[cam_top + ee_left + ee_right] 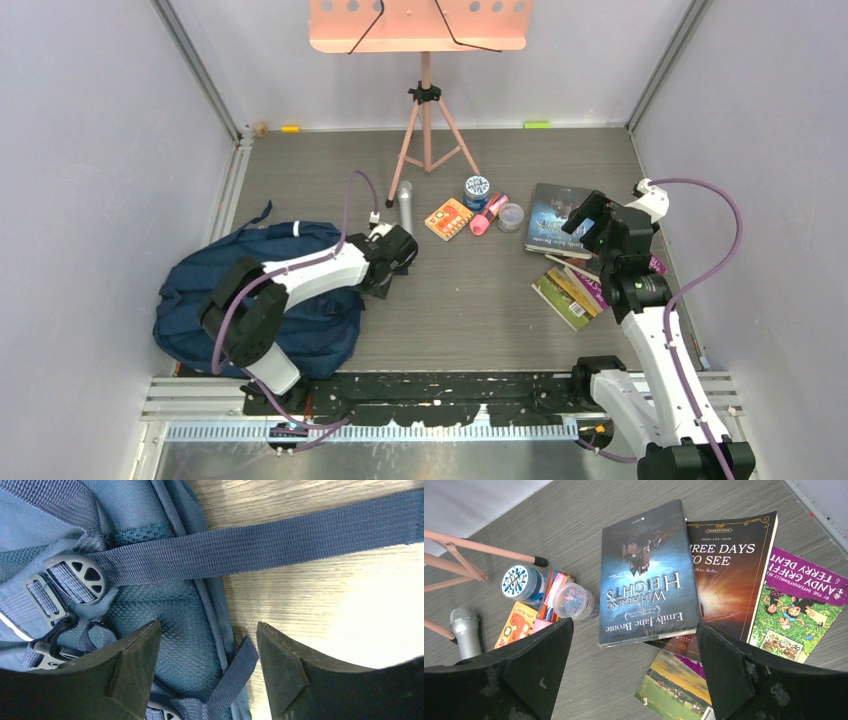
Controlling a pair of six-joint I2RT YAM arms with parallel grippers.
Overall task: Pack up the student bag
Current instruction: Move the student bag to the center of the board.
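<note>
The student bag [200,290], navy blue, lies flat at the left of the table. My left gripper [395,262] is down at its right edge. In the left wrist view its jaws [207,630] stand apart over the bag's mesh panel [185,630], with a short strap end [240,667] between them. A long navy strap [260,547] crosses the wood above, and a plastic buckle [75,577] sits at the left. My right gripper [585,222] hangs open above the books with nothing between its fingers [634,625].
Right side: "Wuthering Heights" [646,575], "Three Days to See" [729,575], a purple and green book [804,605], a green-covered book [674,685]. Middle: grey microphone [405,205], orange card [449,219], blue tub [477,188], pink holder [487,215], clear tub [511,216]. A tripod stand [427,120] is behind.
</note>
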